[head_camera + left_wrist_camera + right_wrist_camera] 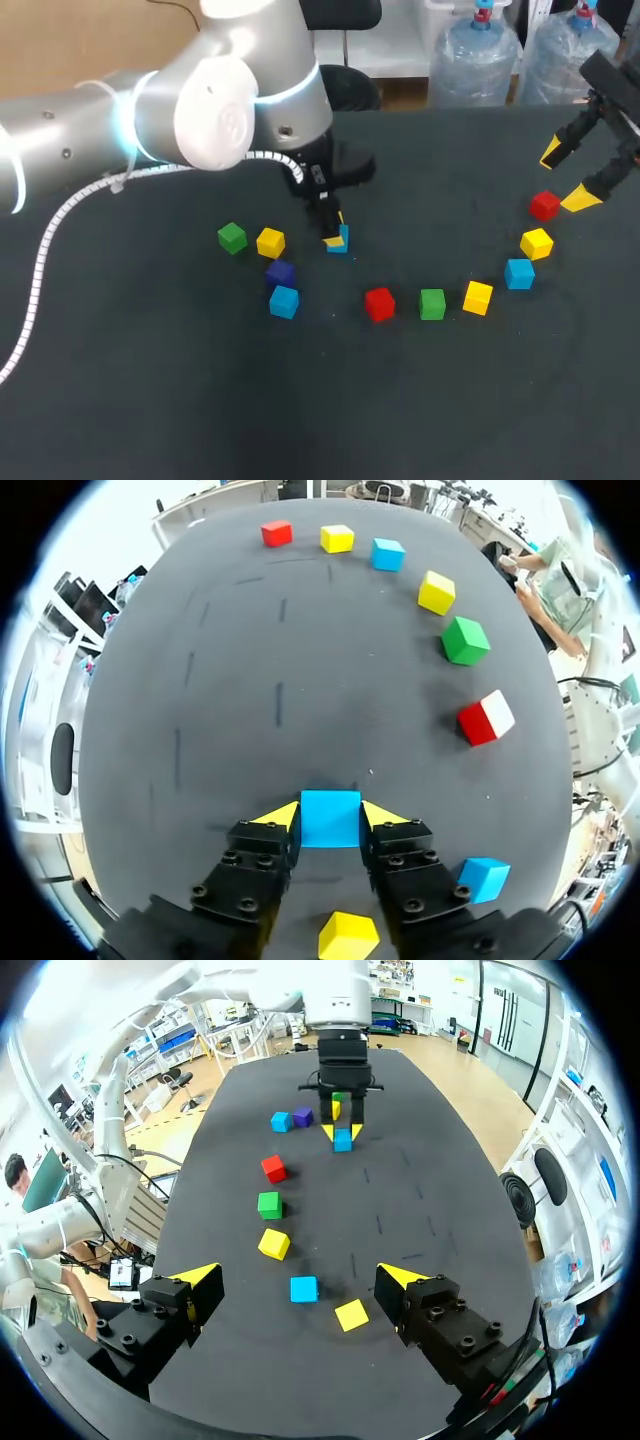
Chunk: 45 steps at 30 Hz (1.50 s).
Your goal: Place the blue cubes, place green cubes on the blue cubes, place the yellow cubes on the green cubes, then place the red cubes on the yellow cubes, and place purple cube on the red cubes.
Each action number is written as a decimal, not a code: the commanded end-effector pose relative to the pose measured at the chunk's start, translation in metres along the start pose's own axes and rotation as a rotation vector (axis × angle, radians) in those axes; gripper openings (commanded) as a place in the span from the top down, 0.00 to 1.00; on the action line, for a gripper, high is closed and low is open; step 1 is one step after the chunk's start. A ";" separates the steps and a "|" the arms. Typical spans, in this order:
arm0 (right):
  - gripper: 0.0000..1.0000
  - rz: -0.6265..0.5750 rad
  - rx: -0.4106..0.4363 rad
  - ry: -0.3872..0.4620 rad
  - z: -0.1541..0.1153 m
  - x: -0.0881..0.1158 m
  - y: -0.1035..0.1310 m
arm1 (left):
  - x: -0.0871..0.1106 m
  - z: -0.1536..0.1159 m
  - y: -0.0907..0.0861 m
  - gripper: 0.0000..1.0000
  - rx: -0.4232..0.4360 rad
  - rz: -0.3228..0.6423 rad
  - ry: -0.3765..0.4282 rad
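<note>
My left gripper (pixel 331 816) is shut on a blue cube (pixel 331 820), one yellow tip against each side; in the head view this cube (pixel 342 241) sits low near the table's middle under the left gripper (pixel 335 237). Close by lie a green cube (pixel 232 237), a yellow cube (pixel 270 241), the purple cube (pixel 280 271) and another blue cube (pixel 284 301). An arc of cubes runs rightward: red (pixel 379 303), green (pixel 432 303), yellow (pixel 478 297), blue (pixel 519 273), yellow (pixel 537 243), red (pixel 544 205). My right gripper (pixel 566 175) hangs open above the arc's right end, empty.
The dark table (pixel 450 400) has bare room along its front and at its far middle. From the right wrist view, the right gripper (pixel 298 1277) spans wide above a blue cube (pixel 303 1290) and a yellow cube (pixel 351 1314).
</note>
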State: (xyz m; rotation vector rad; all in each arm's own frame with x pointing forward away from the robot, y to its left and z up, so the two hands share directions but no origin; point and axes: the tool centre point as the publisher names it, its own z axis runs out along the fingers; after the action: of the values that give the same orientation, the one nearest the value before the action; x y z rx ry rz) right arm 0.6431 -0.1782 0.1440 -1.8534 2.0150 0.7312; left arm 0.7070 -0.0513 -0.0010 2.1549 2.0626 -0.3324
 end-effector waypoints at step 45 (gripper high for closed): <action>0.00 -0.001 -0.002 -0.001 0.000 0.000 -0.001 | 0.006 -0.008 0.000 0.00 0.003 -0.044 -0.007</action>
State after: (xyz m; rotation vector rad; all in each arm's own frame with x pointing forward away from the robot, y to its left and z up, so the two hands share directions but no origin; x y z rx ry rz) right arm 0.6431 -0.1782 0.1440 -1.8534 2.0150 0.7312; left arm 0.7081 -0.0457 0.0017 2.1092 2.1083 -0.3495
